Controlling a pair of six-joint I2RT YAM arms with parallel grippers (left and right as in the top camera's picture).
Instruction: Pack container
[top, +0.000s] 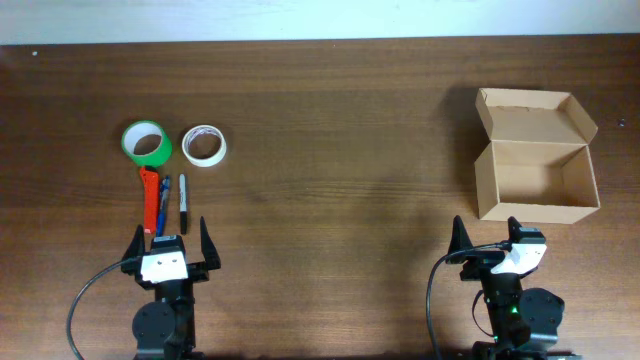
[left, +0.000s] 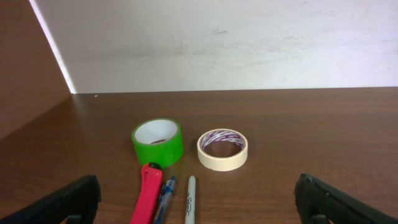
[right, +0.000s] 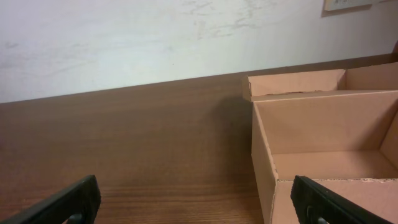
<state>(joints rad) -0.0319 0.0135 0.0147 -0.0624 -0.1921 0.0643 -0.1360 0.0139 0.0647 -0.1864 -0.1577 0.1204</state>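
The container (top: 535, 180) sits at the far right of the tabletop (top: 330, 200). It is open, with its lid flap (top: 530, 113) thrown back toward the far side, and its long axis runs left to right. From my right end effector (top: 487, 228) it lies just ahead and a touch to the right, near but not touching. In the right wrist view its near-left corner fills the right half of the frame. The right arm is by far the nearer one to the box.

The loose goods are all on the left. A green tape roll (top: 147, 143) and a cream tape roll (top: 204, 145) stand side by side. Nearer to me a red cutter (top: 150, 198), a blue pen (top: 163, 200) and a black marker (top: 183, 205) lie parallel, their long axes running near to far. They lie straight ahead of my left end effector (top: 171, 236), and the marker's near end reaches about level with its fingertips. All of this is well apart from the container, so I judge the coming move is a pick by the left arm, then a carry rightward across the tabletop.

Both arms sit folded back at the near edge, wrists low and pointing toward the far side. Both end effectors have their fingers spread fully wide and hold nothing.
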